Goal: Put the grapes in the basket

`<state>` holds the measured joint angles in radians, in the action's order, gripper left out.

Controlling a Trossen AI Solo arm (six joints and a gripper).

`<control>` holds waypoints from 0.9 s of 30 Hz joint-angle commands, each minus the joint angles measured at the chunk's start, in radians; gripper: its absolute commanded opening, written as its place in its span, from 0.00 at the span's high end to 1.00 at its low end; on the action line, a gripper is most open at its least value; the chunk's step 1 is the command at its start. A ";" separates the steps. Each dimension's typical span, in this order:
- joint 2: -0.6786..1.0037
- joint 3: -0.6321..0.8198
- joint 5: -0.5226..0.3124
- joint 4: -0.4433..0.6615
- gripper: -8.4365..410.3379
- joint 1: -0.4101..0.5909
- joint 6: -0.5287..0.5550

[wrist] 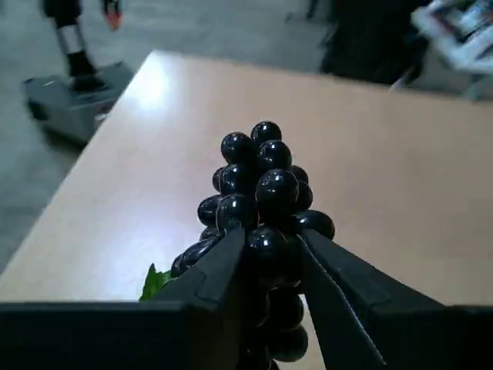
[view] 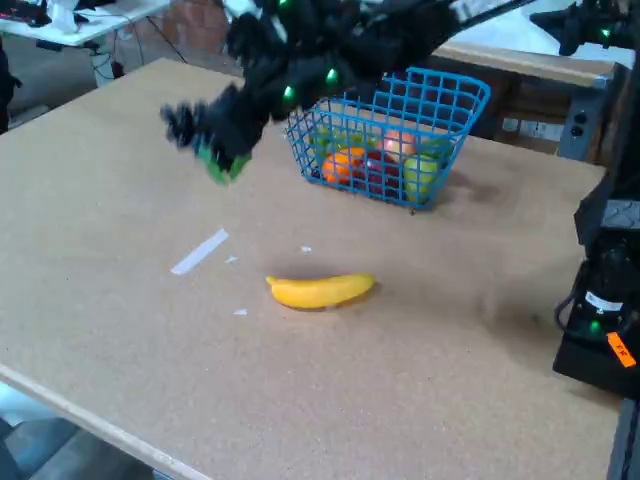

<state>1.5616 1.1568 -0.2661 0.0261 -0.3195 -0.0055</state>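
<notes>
Wrist view: the claw (wrist: 271, 254) is pinched on the grapes (wrist: 262, 193), one dark finger (wrist: 212, 274) on each side of the bunch. The berries are glossy, near black. The bunch stands out past the fingertips, with more berries showing below, between the fingers. A bit of green leaf (wrist: 155, 282) shows at the lower left of the bunch. Behind the grapes lies the tan counter (wrist: 400, 169), with its far corner at upper left of the bunch. Beyond that corner, a grey base with a dark post (wrist: 73, 96) stands on the floor.

Fixed view: the arm (view: 340, 45) is motion-blurred and reaches in from the upper right. The claw (view: 215, 130) with the grapes (view: 190, 125) is up in the air above the counter (view: 450, 370), touching nothing else. A green smear (view: 222, 165) of leaf hangs under the bunch. The grapes are to the left of the basket (view: 450, 110), outside it and near its left rim.

The basket is blue wire and sits on the counter. It contains other fruit: an orange piece (view: 345, 165), a dark red one (view: 380, 170), and green ones (view: 420, 172). A banana (view: 320, 290) lies flat on the counter in front of the basket, well apart from it. A white strip (view: 198, 251) lies on the counter left of the banana, with a few small white flecks around it.
</notes>
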 commanded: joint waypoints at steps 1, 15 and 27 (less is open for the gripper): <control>-0.103 0.001 -0.172 -0.011 0.98 0.019 -0.082; -0.237 0.001 -0.276 -0.008 0.98 0.299 -0.130; -0.191 -0.002 -0.174 0.011 0.98 0.610 -0.055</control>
<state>1.3472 1.1561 -0.5255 0.0273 0.2077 -0.1207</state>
